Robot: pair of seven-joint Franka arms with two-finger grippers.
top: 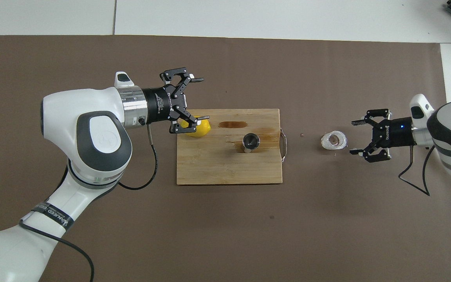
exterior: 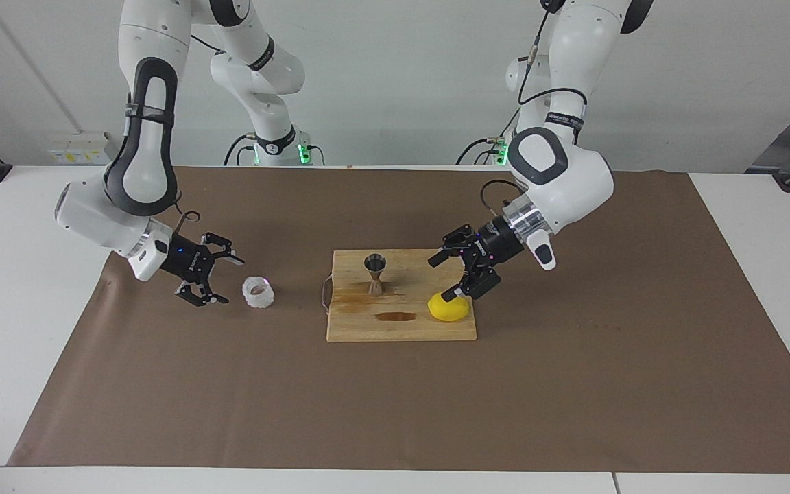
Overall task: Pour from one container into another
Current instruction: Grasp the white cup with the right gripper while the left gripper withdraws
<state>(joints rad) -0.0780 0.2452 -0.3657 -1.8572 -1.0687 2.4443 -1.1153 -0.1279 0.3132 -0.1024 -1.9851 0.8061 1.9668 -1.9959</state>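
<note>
The clear bumpy glass cup [exterior: 258, 292] [top: 334, 141] stands on the brown mat, between the cutting board and the right arm's end of the table. My right gripper [exterior: 230, 281] [top: 353, 137] hangs low just beside it, open, a small gap away, with nothing between its fingers. The steel jigger [exterior: 375, 273] [top: 251, 141] stands upright on the wooden board [exterior: 361, 326] [top: 217, 168]. My left gripper [exterior: 439, 278] [top: 202, 98] is open and empty over the board's lemon end, apart from the jigger.
A yellow lemon [exterior: 448, 307] [top: 201, 127] lies on the board under one left finger. A dark wet stain [exterior: 395, 316] [top: 233, 124] marks the board. The board's wire handle [top: 284, 145] points toward the cup. Small crumbs [top: 90, 119] lie on the mat.
</note>
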